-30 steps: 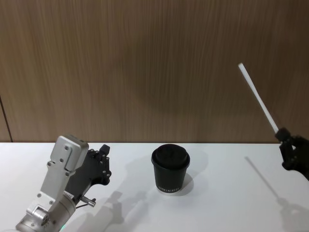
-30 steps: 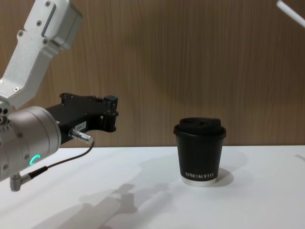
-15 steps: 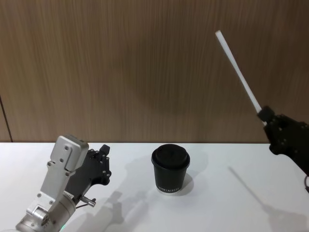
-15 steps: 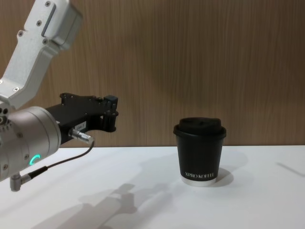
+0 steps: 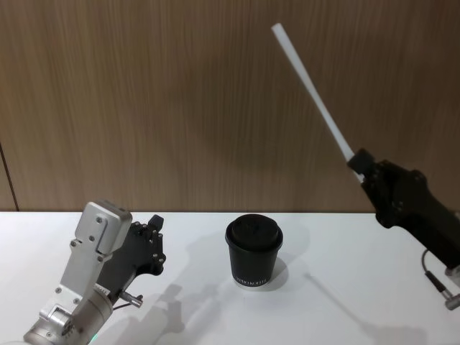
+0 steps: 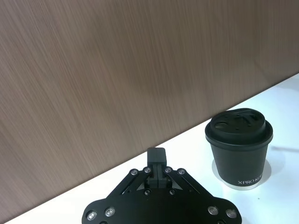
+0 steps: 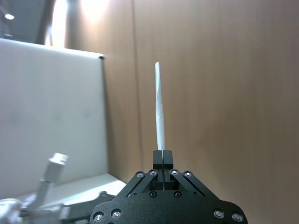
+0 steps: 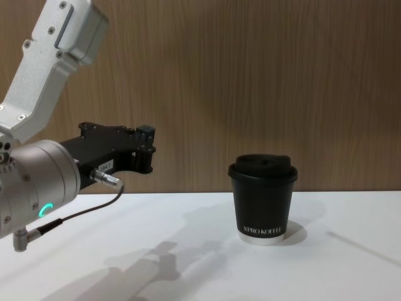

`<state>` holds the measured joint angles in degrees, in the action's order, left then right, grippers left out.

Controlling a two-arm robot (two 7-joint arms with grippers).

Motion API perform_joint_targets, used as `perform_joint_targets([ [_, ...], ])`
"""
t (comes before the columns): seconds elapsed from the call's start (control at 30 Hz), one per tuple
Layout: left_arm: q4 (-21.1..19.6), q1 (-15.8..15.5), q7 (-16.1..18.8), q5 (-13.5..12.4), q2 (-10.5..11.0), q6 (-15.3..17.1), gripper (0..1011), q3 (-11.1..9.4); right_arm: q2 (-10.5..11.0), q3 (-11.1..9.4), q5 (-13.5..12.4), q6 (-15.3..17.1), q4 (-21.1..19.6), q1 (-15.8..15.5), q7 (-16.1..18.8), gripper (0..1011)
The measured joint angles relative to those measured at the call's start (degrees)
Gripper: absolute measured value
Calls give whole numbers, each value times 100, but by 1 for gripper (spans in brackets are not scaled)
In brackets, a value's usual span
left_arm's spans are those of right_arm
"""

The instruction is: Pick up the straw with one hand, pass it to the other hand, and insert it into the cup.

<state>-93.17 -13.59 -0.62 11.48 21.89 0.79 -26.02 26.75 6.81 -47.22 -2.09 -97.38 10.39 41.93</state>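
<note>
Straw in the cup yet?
Out. The right hand holds the straw by one end, tilted in the air, apart from the cup; the left hand sits idle left of the cup.

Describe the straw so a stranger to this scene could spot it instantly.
Before the brown wood-panelled wall, over the white table's right side, the black right gripper grips a thin straight white straw, leaning left. Unlike the squat black lidded paper cup on the table and the idle black left gripper at left, it is white and stick-thin.
</note>
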Motion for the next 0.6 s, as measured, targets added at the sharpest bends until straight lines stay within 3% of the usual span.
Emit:
perform_joint_targets([
  [0.6,0,0,-1,0,-1,0,0,0,-121,611,-646,480,211,412,863,11],
])
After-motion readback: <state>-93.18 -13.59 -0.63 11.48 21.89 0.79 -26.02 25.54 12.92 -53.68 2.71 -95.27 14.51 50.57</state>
